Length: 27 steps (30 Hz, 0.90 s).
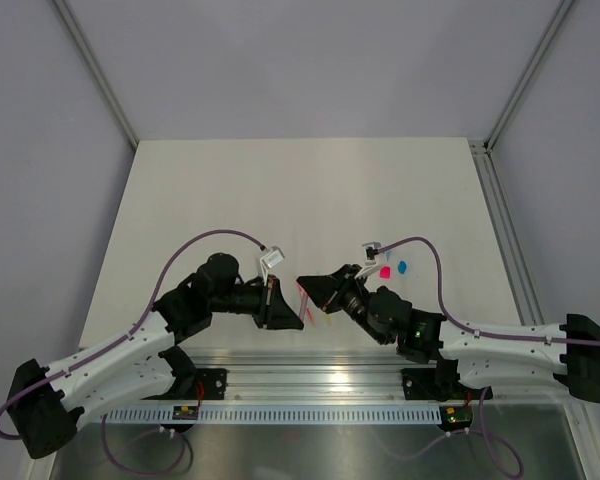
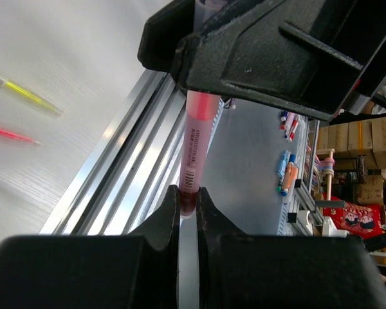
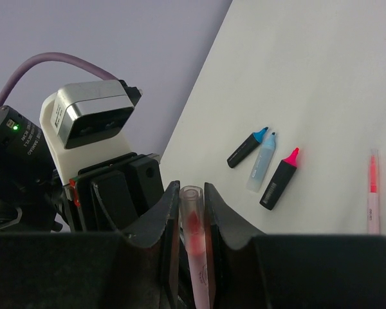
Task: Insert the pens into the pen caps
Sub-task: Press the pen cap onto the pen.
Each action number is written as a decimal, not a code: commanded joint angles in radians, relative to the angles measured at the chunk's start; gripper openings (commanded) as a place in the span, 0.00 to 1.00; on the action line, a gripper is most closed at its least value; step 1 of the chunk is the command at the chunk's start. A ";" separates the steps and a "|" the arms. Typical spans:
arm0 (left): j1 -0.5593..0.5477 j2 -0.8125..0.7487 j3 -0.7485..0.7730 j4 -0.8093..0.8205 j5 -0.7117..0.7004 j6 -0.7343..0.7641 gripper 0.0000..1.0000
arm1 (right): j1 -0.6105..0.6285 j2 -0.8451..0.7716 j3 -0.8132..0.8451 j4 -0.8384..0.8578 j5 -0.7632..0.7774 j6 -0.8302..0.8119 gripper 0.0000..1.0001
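Between the two grippers, aloft over the near part of the table (image 1: pixel 280 180): one red-pink pen (image 2: pixel 194 141), thin, with a barcode label on the barrel. Its lower end is pinched in the left gripper (image 2: pixel 188 201), fingers closed tight on the very tip. Its upper, translucent stretch is clamped in the right gripper (image 3: pixel 192 191), jaws standing narrowly apart around it. Whether that translucent tube is a cap or part of the pen itself cannot be told. Loose stock on the table: one yellow pen (image 2: pixel 26 93) and a second red-pink pen (image 2: pixel 9 133), lying apart from each other; one black marker with blue tip (image 3: pixel 246 148), one pale-blue marker (image 3: pixel 262 161) and one black marker with pink tip (image 3: pixel 280 180), grouped close together; one bright pink cap (image 1: pixel 385 271) and one blue cap (image 1: pixel 402 267), side by side just beyond the right arm. Hazards, as judged: the left grip takes so little of the pen that a push along its length could make it pivot or slip out. If the two grippers are not on one line, the thin barrel would likely bow or jam. A release by either side would drop it onto the rail, off the table.
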 commanded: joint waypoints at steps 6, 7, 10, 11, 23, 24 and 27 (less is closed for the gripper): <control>0.102 -0.018 0.127 0.496 -0.288 -0.034 0.00 | 0.171 0.029 -0.021 -0.345 -0.244 0.051 0.00; 0.100 -0.009 0.104 0.519 -0.278 -0.046 0.00 | 0.167 0.029 -0.006 -0.350 -0.226 0.039 0.00; 0.088 0.003 0.059 0.543 -0.248 -0.063 0.00 | 0.127 0.026 0.046 -0.364 -0.204 -0.004 0.00; 0.074 0.000 0.048 0.545 -0.250 -0.063 0.00 | 0.089 0.026 0.054 -0.365 -0.213 -0.015 0.00; 0.010 0.048 -0.036 0.557 -0.242 -0.065 0.00 | -0.154 0.071 0.171 -0.359 -0.285 -0.001 0.00; 0.008 0.058 -0.048 0.571 -0.236 -0.068 0.00 | -0.183 0.084 0.175 -0.358 -0.292 0.004 0.00; 0.004 0.089 -0.061 0.588 -0.210 -0.085 0.00 | -0.247 0.129 0.201 -0.350 -0.325 0.002 0.00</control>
